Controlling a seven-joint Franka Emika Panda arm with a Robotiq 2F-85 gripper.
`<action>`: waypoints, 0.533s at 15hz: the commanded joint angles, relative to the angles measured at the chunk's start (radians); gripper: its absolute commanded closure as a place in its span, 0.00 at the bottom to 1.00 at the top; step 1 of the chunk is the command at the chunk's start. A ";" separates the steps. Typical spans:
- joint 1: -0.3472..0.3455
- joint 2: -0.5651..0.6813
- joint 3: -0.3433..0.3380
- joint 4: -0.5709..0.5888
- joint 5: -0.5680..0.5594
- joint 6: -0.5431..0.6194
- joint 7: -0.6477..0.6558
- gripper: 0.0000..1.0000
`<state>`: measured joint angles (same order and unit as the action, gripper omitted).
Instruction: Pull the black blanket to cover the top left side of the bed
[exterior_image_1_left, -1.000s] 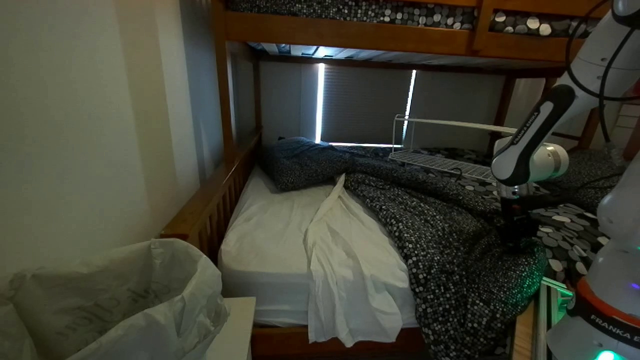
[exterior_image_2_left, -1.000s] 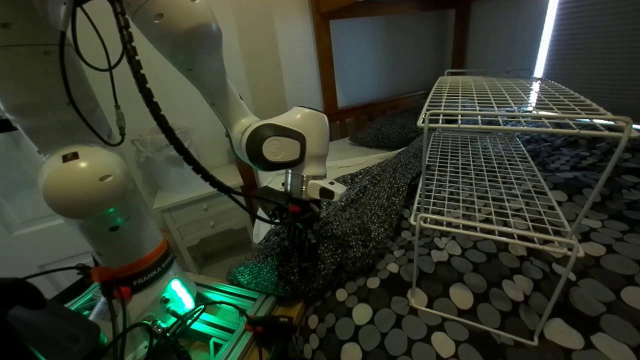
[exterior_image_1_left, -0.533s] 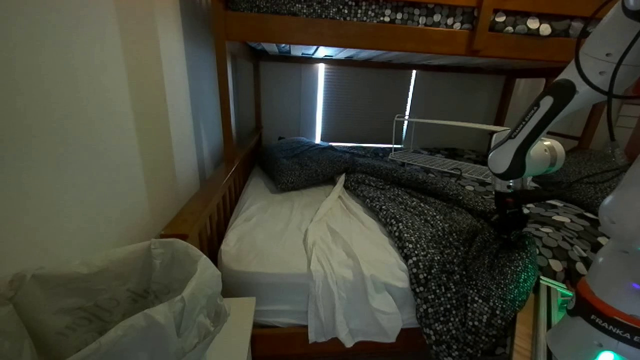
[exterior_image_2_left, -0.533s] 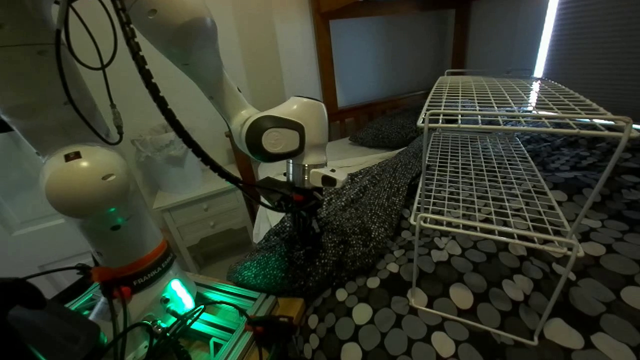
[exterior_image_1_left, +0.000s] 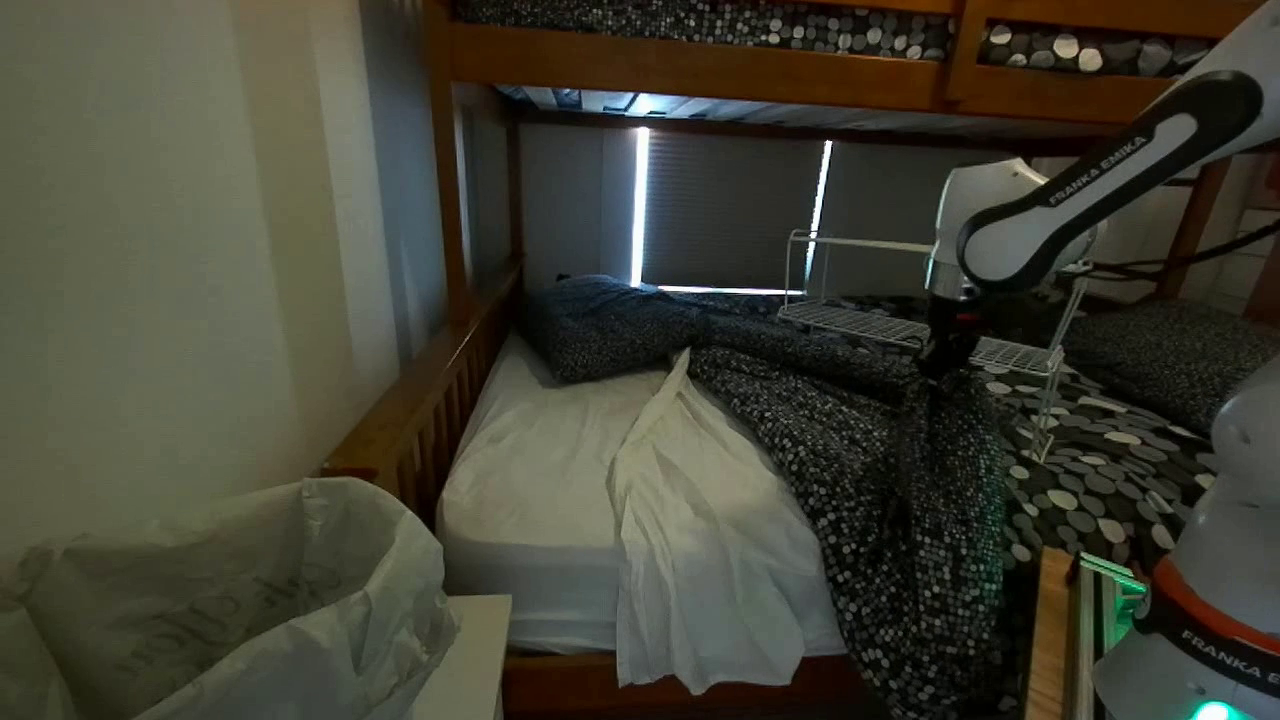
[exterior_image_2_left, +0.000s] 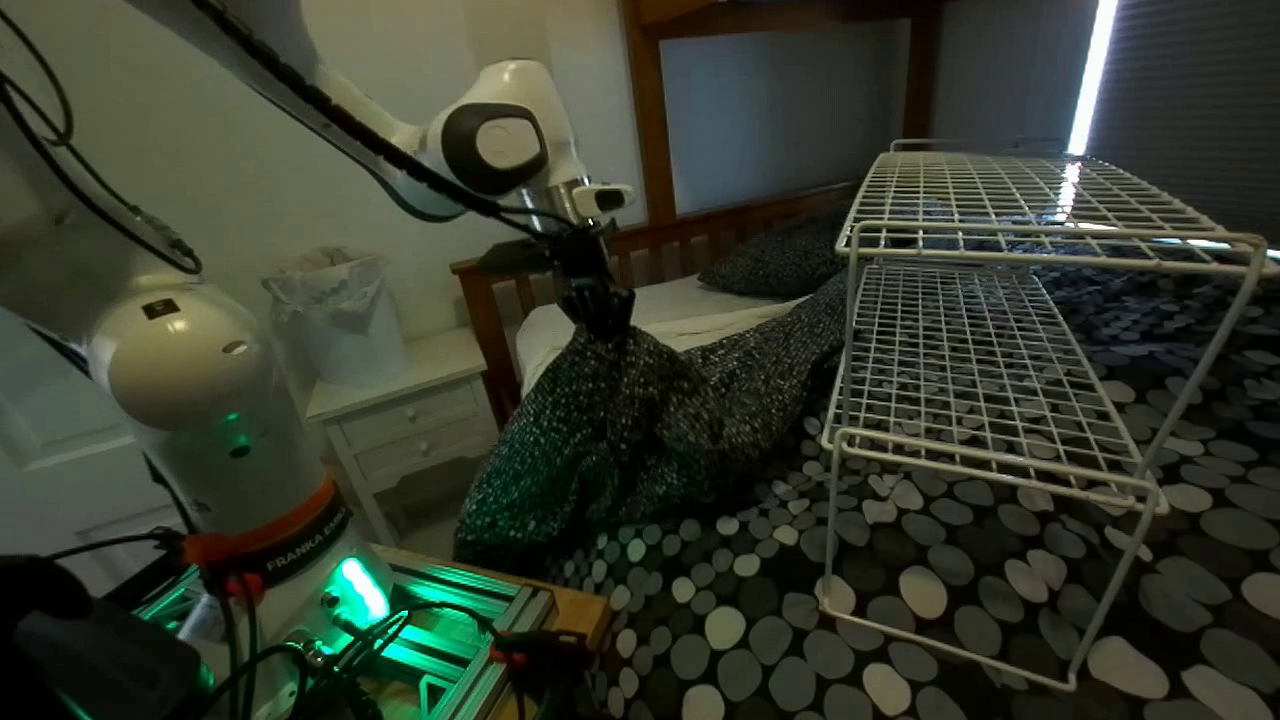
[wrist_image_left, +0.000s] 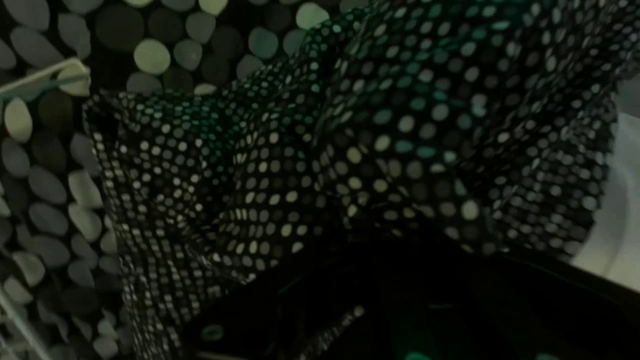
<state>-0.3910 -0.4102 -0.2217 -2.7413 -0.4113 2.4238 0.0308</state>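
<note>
The gripper (exterior_image_2_left: 605, 318) has climbed well above where it was 0.5 seconds ago, and a bunch of the black blanket (exterior_image_2_left: 620, 430) has come up with it, folds now hanging tent-like below. Its jaws are clamped on that cloth at the peak. The rest of the blanket lies along the side of the bed (exterior_image_1_left: 402, 405) toward the robot (exterior_image_1_left: 1240, 530), spilling over the near end in an exterior view. Next to it a loose white sheet (exterior_image_1_left: 700, 540) lies rumpled, hanging over that same end. The dark pillow (exterior_image_1_left: 615, 335) lies at the far end, near the window blind (exterior_image_1_left: 735, 210). A 2-tier wire rack (exterior_image_2_left: 985, 360) stands on the spotted bedding (exterior_image_2_left: 725, 628).
</note>
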 joint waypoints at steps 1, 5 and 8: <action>0.092 -0.168 0.123 -0.017 0.013 -0.037 0.019 0.98; 0.228 -0.222 0.288 0.024 0.023 -0.022 0.062 0.98; 0.254 -0.204 0.313 0.039 0.014 -0.017 0.067 0.93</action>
<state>-0.1399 -0.6145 0.0970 -2.7040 -0.3955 2.4110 0.0980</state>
